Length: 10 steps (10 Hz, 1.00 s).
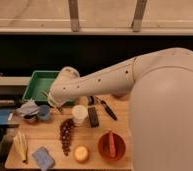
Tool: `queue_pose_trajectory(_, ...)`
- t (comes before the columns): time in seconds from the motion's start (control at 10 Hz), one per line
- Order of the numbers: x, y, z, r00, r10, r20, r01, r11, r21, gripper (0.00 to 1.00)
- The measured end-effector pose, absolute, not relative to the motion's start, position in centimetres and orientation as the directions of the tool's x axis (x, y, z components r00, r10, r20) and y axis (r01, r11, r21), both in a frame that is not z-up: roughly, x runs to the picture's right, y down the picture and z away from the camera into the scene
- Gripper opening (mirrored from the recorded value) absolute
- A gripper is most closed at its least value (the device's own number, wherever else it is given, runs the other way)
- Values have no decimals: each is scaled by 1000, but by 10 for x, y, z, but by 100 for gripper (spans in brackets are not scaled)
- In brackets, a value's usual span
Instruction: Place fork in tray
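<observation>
The green tray (39,84) sits at the table's back left. My gripper (54,102) is at the end of the white arm, over the tray's near right corner, pointing down and left. A thin pale sliver (45,94) sticks out by the gripper towards the tray; I cannot tell whether it is the fork or whether it is held. A yellow banana lies at the table's front left, far from the gripper.
A white cup (80,115), a black block (93,117) and black-handled utensils (107,108) lie mid-table. A red-orange bowl (111,147) holds an orange utensil. Dark grapes (66,135), a yellow round thing (81,153), a blue cloth (43,158) and a blue bowl (43,113) lie on the left half.
</observation>
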<state>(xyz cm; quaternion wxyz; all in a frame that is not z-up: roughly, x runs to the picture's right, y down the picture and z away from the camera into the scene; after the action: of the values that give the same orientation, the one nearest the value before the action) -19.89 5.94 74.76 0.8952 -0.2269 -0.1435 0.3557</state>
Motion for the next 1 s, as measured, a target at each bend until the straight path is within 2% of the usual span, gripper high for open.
queue_pose_trajectory(0.6, -211, 7, 766, 681, 717, 146, -593, 658, -464, 0)
queue_pose_trajectory(0.8, -194, -13, 783, 692, 716, 92, -603, 643, -472, 0)
queue_pose_trajectory(1.0, -186, -13, 795, 709, 705, 25, -600, 622, -503, 0)
